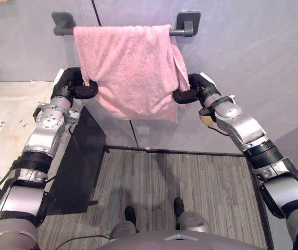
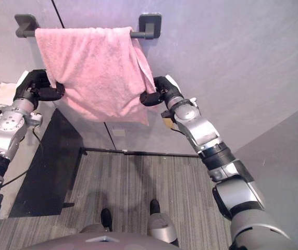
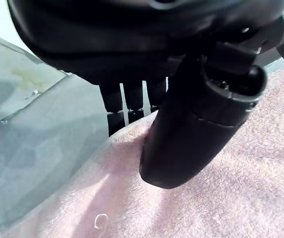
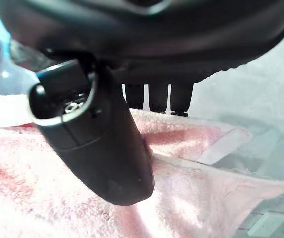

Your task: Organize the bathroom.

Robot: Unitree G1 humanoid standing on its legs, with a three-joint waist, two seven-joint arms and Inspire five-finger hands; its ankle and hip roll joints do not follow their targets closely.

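A pink towel (image 1: 131, 65) hangs folded over a dark wall rail (image 1: 183, 32) in front of me. My left hand (image 1: 81, 88) grips the towel's left edge, thumb (image 3: 196, 124) in front and fingers (image 3: 132, 101) behind the cloth. At the towel's right edge my right hand (image 1: 190, 94) pinches it the same way, thumb (image 4: 102, 148) lying on the pink cloth (image 4: 42, 198). Both hands sit about halfway down the towel, which sags unevenly at its lower hem.
The grey wall (image 1: 253, 62) rises right behind the towel. Below lies striped grey flooring (image 1: 190, 192), with a black cabinet (image 1: 81, 156) at the left and a pale countertop with a sink beyond it. A small white outlet plate (image 1: 143, 129) sits low on the wall.
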